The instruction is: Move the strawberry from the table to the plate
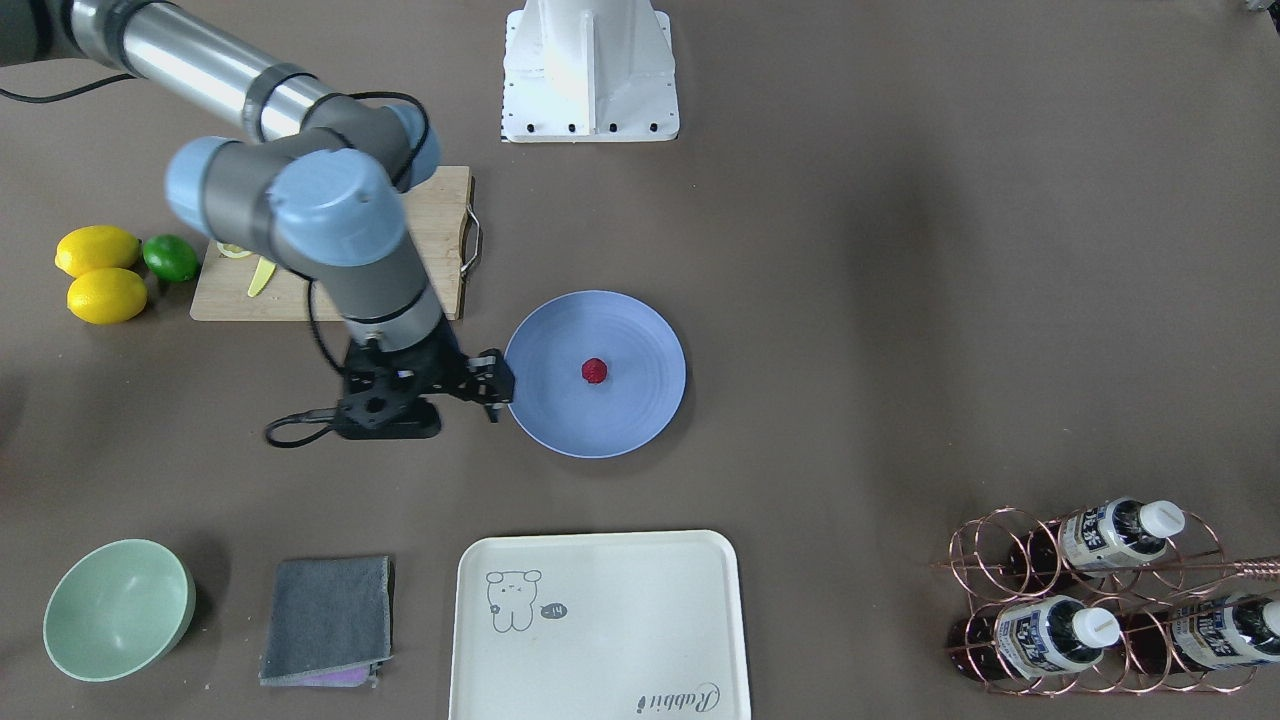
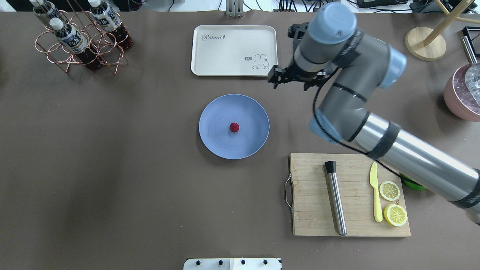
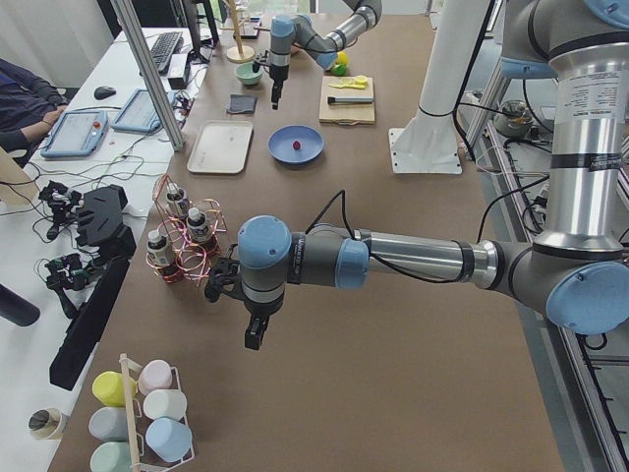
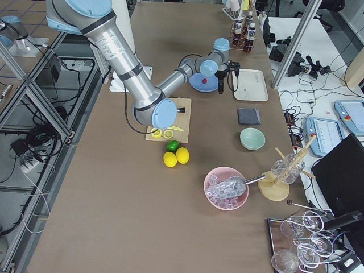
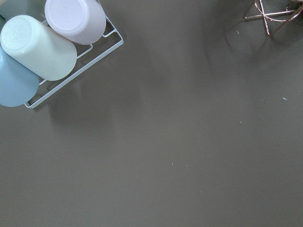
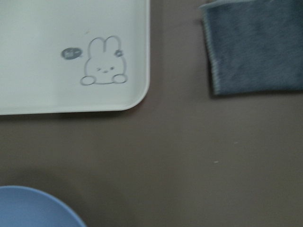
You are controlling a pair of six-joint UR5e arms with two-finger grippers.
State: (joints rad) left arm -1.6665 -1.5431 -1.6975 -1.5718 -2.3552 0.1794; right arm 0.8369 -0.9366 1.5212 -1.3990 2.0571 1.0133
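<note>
The strawberry (image 1: pixel 594 371) (image 2: pixel 234 127), small and dark red, lies near the middle of the round blue plate (image 1: pixel 640 330) (image 2: pixel 217 112) on the grey-brown table (image 2: pixel 112 168). My right gripper (image 1: pixel 470 387) (image 2: pixel 291 78) hangs beside the plate's rim, between the plate and the cream tray, apart from the berry. Its jaws look open with nothing in them. The right wrist view shows only an edge of the plate (image 6: pixel 33 208). My left gripper (image 3: pixel 254 334) hangs over bare table far from the plate; I cannot tell whether it is open or shut.
A cream tray (image 2: pixel 234 50) and a grey cloth (image 1: pixel 328 620) lie beyond the plate, with a mint bowl (image 1: pixel 118 610). A cutting board (image 2: pixel 311 195) carries a muddler, knife and lemon halves. A copper bottle rack (image 2: pixel 80 37) and a cup rack (image 5: pixel 52 42) stand near my left arm.
</note>
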